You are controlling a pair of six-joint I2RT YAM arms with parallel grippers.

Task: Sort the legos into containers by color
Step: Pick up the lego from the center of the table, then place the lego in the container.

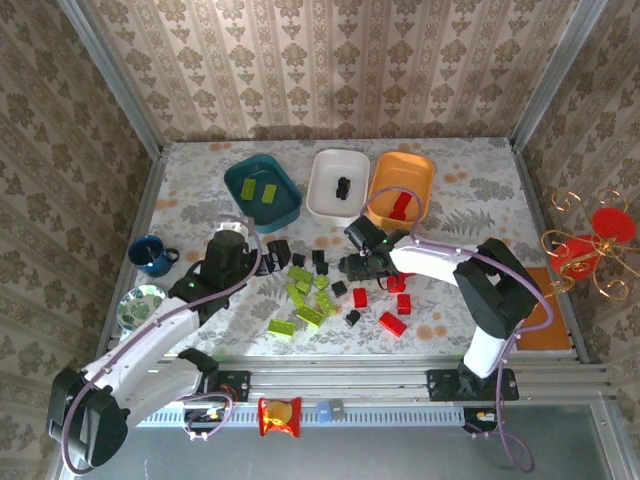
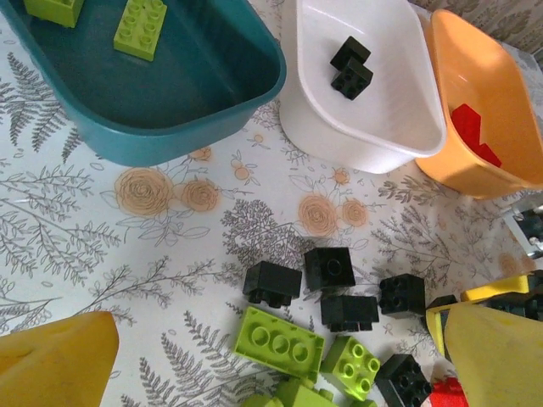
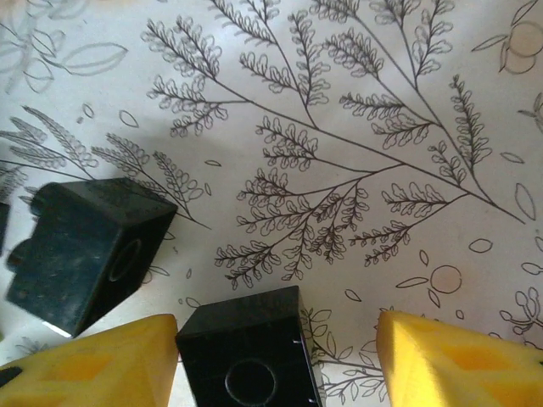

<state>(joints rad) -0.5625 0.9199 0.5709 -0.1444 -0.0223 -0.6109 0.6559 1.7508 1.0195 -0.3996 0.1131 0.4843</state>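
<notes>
Down at the near edge, a metal rail (image 1: 340, 380) holds both arms, and a small red and yellow thing (image 1: 279, 417) sits just below it. The left arm (image 1: 150, 350) stretches over the desk (image 1: 470, 200). The left jaws are wide open and hold nothing. Their yellow fingers (image 2: 59, 360) stand far apart above some loose bricks.

The right arm (image 1: 440, 262) bends in from the right. The right jaws are low and open, with one black brick (image 3: 250, 356) between them. It touches one finger (image 3: 93, 365) and has a gap to the other.

Loose green bricks (image 1: 305, 295), black bricks (image 1: 340, 288) and red bricks (image 1: 392, 323) lie mixed in the middle.

A round bowl (image 1: 141, 303) and a blue mug (image 1: 150, 255) stand off to the left. An orange mat (image 1: 550, 325) and a gold wire thing (image 1: 590, 245) with red discs are at the right.

Farther back, three trays sit side by side. The teal tray (image 1: 290, 205) has two green bricks, the white tray (image 1: 318, 205) has black ones, and the orange tray (image 1: 425, 170) has red.

The desk cover is white with flowers and leaves. Brown patterned walls (image 1: 340, 60) stand all around.
</notes>
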